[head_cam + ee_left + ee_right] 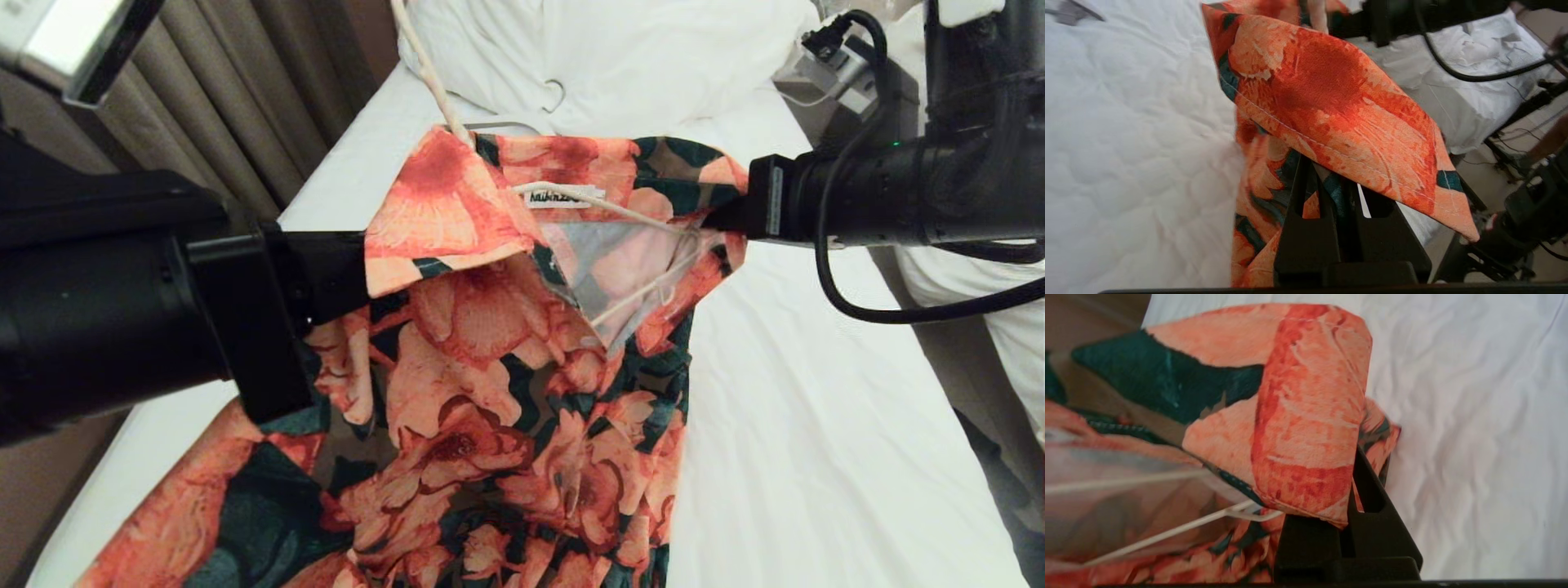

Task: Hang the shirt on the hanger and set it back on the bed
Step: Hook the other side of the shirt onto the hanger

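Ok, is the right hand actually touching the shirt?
Touching. In the right wrist view the right hand is shut on a folded edge of the shirt, cloth pinched between its fingers.

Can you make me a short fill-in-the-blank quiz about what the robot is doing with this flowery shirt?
1. Both the left pincer and the right pincer are shut on the ____.
2. The thin hanger runs partly inside the shirt, just below its white neck ____.
3. The shirt is held up over a bed covered with a ____ sheet.
4. Near the pillow lies a second ____.

Missing words: shirt; label; white; hanger
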Controlling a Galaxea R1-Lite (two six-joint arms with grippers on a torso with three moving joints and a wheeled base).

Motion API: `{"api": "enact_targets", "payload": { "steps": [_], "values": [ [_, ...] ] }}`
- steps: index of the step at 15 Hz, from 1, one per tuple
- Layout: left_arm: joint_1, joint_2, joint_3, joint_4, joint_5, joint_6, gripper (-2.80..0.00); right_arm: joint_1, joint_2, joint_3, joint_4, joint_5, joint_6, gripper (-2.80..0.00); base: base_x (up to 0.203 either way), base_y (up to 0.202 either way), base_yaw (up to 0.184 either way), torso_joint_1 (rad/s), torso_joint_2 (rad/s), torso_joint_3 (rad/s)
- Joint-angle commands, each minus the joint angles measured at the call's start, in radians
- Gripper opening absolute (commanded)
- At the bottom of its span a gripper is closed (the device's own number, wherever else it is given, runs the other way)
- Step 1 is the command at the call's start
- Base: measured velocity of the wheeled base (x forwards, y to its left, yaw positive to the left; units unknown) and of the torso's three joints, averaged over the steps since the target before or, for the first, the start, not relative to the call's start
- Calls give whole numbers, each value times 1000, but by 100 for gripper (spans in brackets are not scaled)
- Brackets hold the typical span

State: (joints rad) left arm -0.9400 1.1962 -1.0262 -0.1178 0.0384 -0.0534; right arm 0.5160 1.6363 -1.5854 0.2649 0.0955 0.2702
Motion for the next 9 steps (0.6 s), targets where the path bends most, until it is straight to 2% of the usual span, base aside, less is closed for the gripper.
{"api": "enact_targets", "payload": {
  "steps": [1,4,9],
  "values": [
    [3,-18,-5,-3,17,1,-280,6,-9,-25,38,-1,-2,-280,0,0,0,0,0,0],
    [4,-59,-11,3,20,6,-280,-23,-7,-33,42,-3,-37,-280,0,0,0,0,0,0],
    [17,-54,-6,4,21,12,-280,-23,-9,-43,62,-3,-49,-280,0,0,0,0,0,0]
  ]
}}
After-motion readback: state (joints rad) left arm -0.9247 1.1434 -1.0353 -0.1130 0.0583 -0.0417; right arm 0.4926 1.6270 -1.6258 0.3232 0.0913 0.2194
